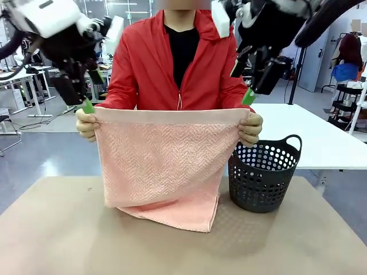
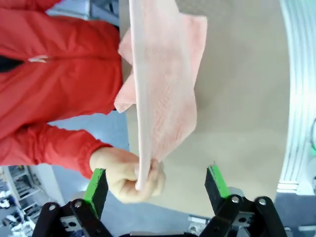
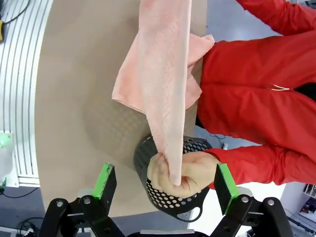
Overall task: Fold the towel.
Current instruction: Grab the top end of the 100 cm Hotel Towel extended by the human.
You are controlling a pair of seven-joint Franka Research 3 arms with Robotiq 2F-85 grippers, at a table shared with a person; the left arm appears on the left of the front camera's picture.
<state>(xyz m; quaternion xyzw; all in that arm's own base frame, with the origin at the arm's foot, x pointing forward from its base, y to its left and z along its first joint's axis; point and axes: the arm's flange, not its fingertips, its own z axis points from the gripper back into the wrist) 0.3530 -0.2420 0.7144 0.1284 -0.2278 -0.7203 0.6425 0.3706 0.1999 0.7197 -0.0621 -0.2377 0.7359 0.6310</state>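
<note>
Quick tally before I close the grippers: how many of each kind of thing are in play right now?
Salmon-pink terry cloth towel: 1
Dark perforated plastic basket: 1
Person's hands, holding the towel's top corners: 2
Black, green-padded grippers, both open: left gripper, right gripper: 2
Total: 6

Bright even light, soft shadow beside the towel and basket on the table, wrist views bent at the edges, far room a little blurry.
</note>
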